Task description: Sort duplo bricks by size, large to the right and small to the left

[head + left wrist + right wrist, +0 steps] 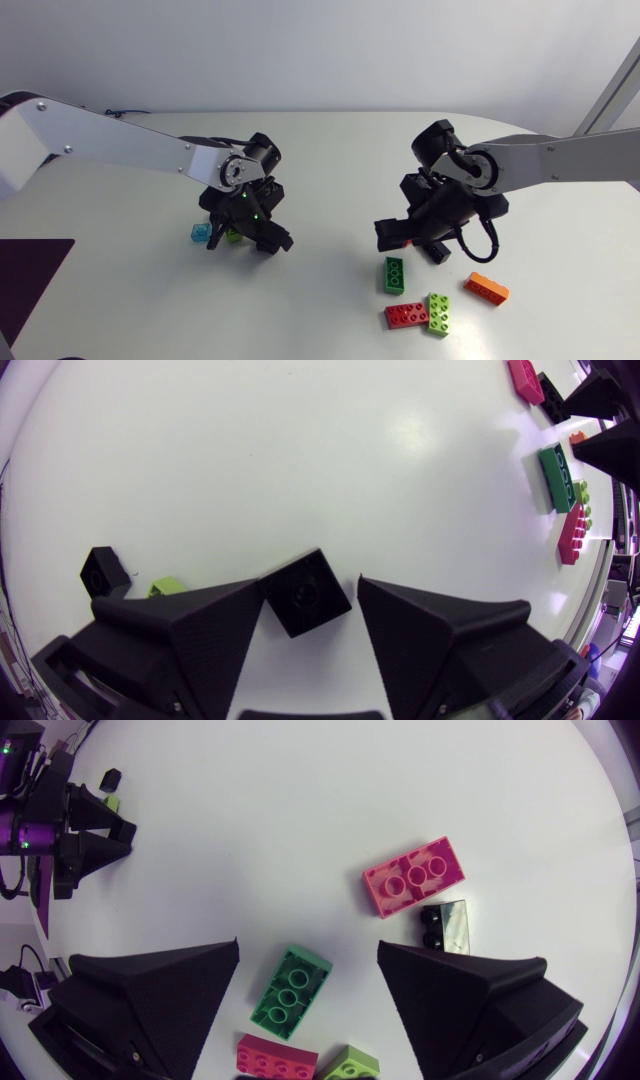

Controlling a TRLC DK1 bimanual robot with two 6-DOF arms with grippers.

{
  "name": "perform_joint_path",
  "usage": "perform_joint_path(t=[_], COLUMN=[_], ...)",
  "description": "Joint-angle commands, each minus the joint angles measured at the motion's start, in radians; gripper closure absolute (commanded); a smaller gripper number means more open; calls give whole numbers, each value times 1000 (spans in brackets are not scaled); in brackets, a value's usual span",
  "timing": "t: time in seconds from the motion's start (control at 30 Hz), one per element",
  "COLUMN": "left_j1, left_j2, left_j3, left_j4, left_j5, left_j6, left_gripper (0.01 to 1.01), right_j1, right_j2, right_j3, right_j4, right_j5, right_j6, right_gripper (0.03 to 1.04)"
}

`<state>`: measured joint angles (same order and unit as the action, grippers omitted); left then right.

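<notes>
Left gripper (311, 580): fingers released and moderately spread. A small black brick (305, 592) lies on the table (300, 450) between them. One corner sits against one finger, with a narrow gap to the other. No grasp.

Right gripper (309, 944): fingers released and set wide apart over the table, holding nothing. A long green brick (290, 992) lies flat and skewed between them, touching neither finger.

Large bricks, right side: a red brick (413, 877) lies ahead of the right gripper, and a glossy black brick (445, 926) sits just beside it. A red brick (406, 315) and a lime brick (438, 313) lie side by side near the green one. An orange brick (486, 288) lies apart.

Small bricks, left side: a blue brick (200, 232) and a small lime brick (168, 586) lie beside the left gripper.
</notes>
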<state>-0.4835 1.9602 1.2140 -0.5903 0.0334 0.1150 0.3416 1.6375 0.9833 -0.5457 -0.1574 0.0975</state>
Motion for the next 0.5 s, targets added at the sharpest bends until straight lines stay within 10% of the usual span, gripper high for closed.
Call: perform_joint_path(t=[0.0, 0.47], left_j1=[13, 237], left_j2=[2, -319], left_j3=[-1, -194], left_j4=[4, -16], left_j5=[2, 2], left_j6=[-3, 87], left_gripper=[652, 667], right_j1=[5, 23], right_j2=[-16, -16], right_j3=[-32, -43], right_j4=[-17, -16], right_j5=[1, -2], right_j6=[27, 34], right_gripper=[69, 72])
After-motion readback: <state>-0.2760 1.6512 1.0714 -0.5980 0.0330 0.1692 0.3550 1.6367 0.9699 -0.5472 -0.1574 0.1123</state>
